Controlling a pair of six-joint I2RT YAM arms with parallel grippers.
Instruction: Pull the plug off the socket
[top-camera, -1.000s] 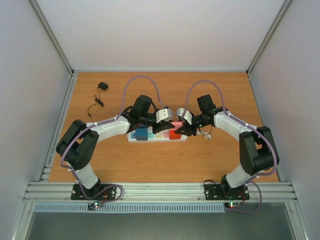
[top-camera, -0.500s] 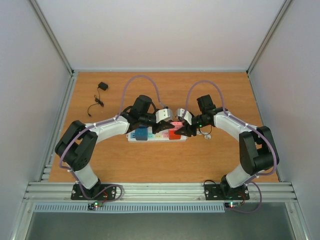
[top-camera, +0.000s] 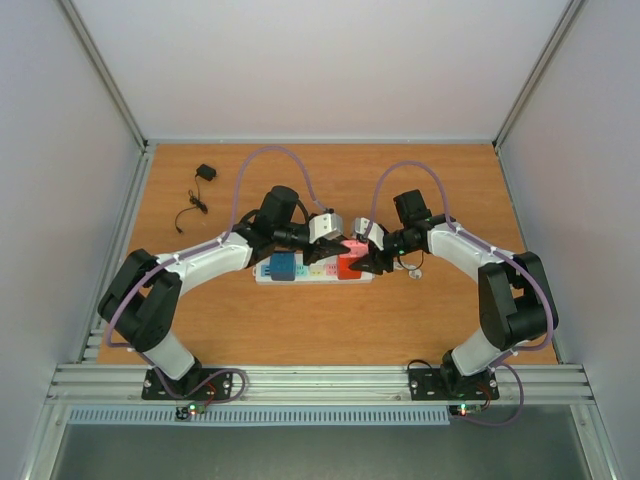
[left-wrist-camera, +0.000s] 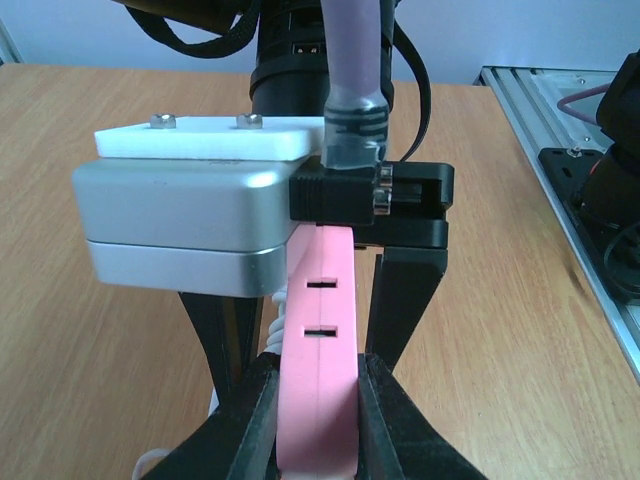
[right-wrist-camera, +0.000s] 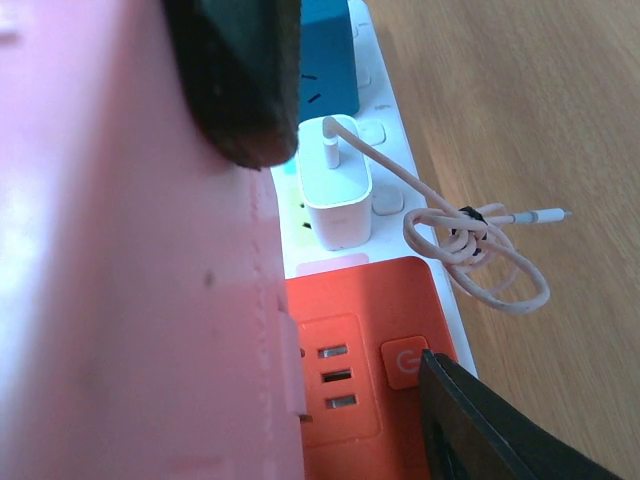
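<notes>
1. In the top view the two wrists meet over the socket (top-camera: 312, 273) and cover the middle of it. Only a sliver of the pink plug block (top-camera: 352, 246) shows there.
2. The right wrist view is half filled by a blurred pink surface very close to the lens. Whether that block is seated in the strip or lifted off it cannot be made out.
3. The left wrist view cuts off the block's lower end. A silver and white camera housing (left-wrist-camera: 180, 225) on the other arm hides what lies behind it.
4. The left gripper (left-wrist-camera: 320, 425) is clamped on the pink plug block, with its black fingers (left-wrist-camera: 388, 410) pressed to both flanks.
5. The right gripper (right-wrist-camera: 345, 255) has its fingers apart. One is up against the pink surface and the other is by the orange outlet block (right-wrist-camera: 345, 340). Contact cannot be judged.
6. The socket is a long white strip lying crosswise near the middle of the wooden table (top-camera: 300, 330), between the two arms.
7. It carries a blue block (right-wrist-camera: 325, 45), a white charger (right-wrist-camera: 335, 195) with a looped pale cable (right-wrist-camera: 480, 255), and the orange block with slots and a power button.
8. The pink block's face shows two slots.
9. A small black adapter (top-camera: 205, 172) with its cord lies well apart at the far left.
</notes>
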